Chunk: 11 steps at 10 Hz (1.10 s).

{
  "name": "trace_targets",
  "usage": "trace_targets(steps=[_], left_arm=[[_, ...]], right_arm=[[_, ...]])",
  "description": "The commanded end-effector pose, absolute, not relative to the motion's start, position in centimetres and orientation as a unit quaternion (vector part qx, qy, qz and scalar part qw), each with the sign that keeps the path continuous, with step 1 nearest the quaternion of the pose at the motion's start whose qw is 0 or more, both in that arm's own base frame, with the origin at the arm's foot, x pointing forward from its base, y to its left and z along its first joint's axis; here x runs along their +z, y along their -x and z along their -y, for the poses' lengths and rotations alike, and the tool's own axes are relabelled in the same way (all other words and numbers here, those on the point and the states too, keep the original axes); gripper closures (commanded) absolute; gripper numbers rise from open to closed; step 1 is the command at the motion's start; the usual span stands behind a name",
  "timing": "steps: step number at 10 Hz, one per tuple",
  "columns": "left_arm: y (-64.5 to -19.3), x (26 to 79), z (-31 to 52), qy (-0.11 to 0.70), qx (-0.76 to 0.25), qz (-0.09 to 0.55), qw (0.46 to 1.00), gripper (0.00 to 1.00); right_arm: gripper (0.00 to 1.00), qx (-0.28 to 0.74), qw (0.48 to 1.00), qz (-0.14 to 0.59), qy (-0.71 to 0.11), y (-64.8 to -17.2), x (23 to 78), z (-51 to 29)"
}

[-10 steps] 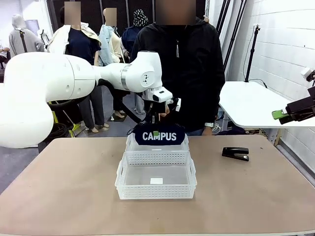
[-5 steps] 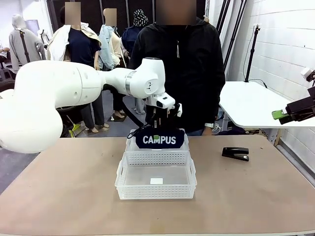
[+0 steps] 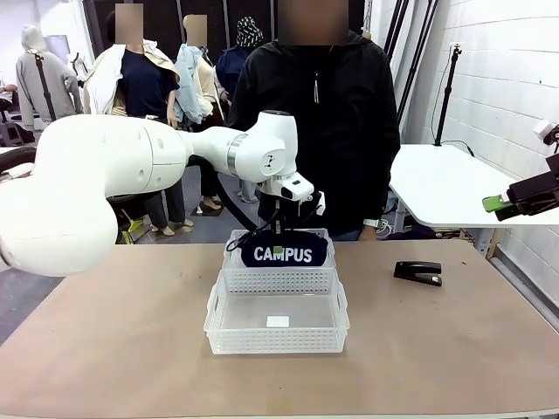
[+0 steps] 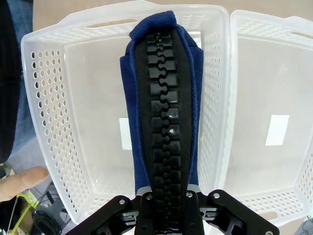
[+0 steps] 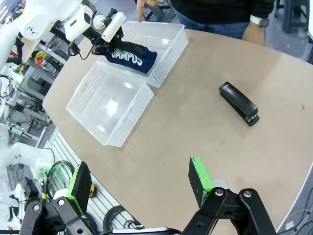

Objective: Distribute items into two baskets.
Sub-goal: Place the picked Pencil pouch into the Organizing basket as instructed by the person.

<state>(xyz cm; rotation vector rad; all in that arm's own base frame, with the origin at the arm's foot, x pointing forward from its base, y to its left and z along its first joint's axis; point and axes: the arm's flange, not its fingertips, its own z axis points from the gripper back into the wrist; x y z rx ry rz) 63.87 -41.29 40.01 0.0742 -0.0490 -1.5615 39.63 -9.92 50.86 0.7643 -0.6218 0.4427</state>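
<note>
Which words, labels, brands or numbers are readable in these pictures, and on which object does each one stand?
"CAMPUS": white letters on the navy pouch.
White label in the near basket: no print can be made out.
White label in the far basket: no print can be made out.
Black stapler: no marking readable.

On the tan table (image 3: 105, 349): a near basket (image 3: 278, 339), a far basket (image 5: 171, 58) (touching it), a black stapler (image 3: 417, 272).
</note>
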Motion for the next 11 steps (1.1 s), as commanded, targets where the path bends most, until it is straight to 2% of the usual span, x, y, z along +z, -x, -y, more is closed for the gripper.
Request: trace_targets(steps=[1,5,6,11], left_arm=[[-64.5,40.1,41.5,-0.013,-0.701,0.027,0.713,0.86],[-64.2,40.8,41.0,0.000,-0.707,0.038,0.706,0.10],[-64.0,41.6,40.6,-0.006,-0.701,0.029,0.713,0.00],[-60.7,48.8,37.8,0.030,-0.706,-0.004,0.708,0.00]], right_arm=[[0.00,0.211,0.857,0.296,-0.365,-39.6,50.8,9.9],[0.00,0.211,0.857,0.296,-0.365,-39.6,50.8,9.9],[0.00,0.211,0.857,0.296,-0.365,-39.6,50.8,9.9],[0.00,0.211,0.857,0.296,-0.365,-39.6,50.8,9.9]])
